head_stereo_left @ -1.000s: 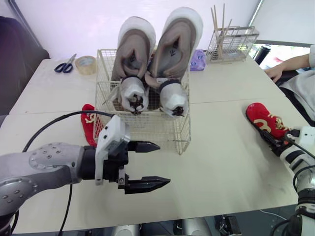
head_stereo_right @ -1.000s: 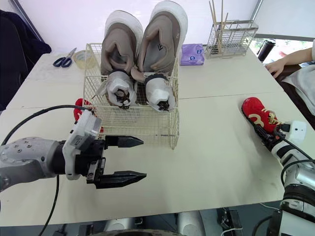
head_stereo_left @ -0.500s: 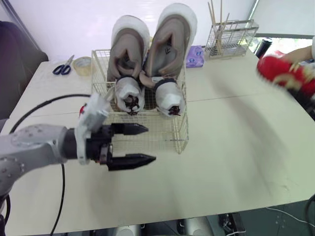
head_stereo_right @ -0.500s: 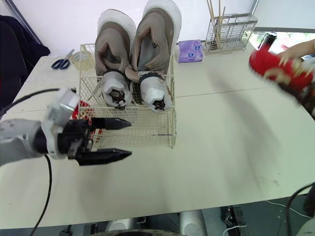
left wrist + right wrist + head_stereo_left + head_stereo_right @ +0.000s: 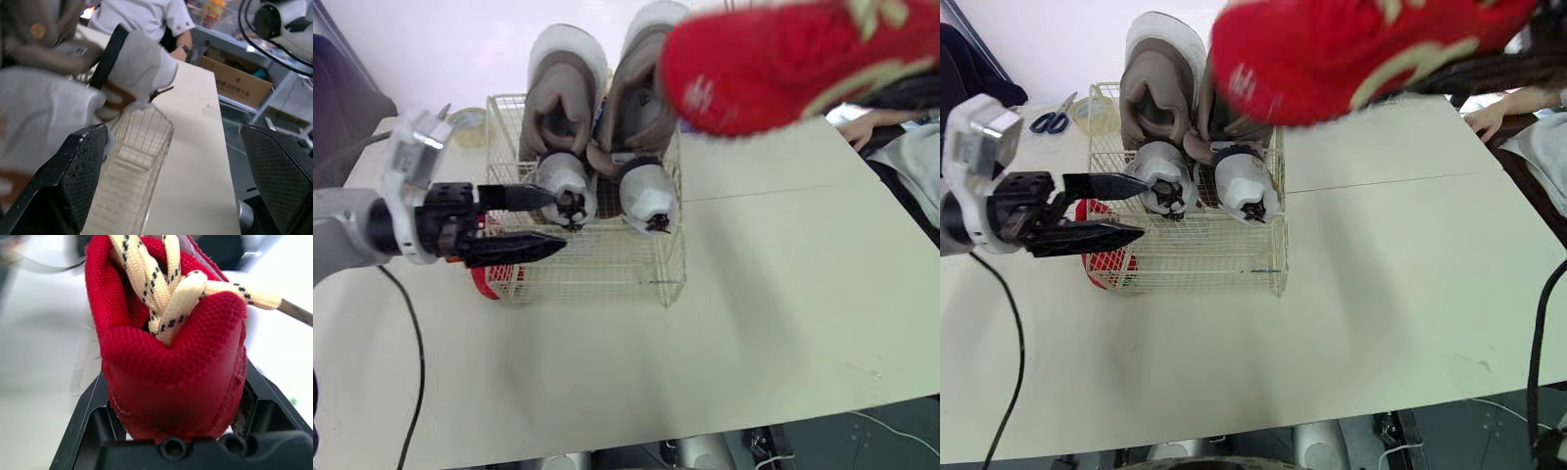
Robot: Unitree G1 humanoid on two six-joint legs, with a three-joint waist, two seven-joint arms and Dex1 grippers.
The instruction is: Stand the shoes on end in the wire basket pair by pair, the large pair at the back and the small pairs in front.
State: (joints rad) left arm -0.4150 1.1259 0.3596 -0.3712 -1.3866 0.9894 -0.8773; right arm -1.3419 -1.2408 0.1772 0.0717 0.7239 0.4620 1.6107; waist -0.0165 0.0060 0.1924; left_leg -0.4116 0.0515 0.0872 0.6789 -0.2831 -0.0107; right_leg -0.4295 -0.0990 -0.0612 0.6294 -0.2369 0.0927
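The red shoe (image 5: 773,59), clamped in the right gripper (image 5: 176,396), has risen off the table. The left gripper (image 5: 558,219) has swung sideways, the wire basket (image 5: 607,284) now at its fingertips.

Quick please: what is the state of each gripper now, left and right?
Left gripper: open, holding nothing.
Right gripper: shut on the red shoe.

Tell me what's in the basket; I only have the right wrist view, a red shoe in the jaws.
Observer: The wire basket holds the large tan pair at the back, a white small pair in front.
Operator: Anything outside it?
Observer: The other red shoe lies on the table beside the basket's left wall.
Operator: Left arm?
Observer: The left gripper is open, close to that shoe.
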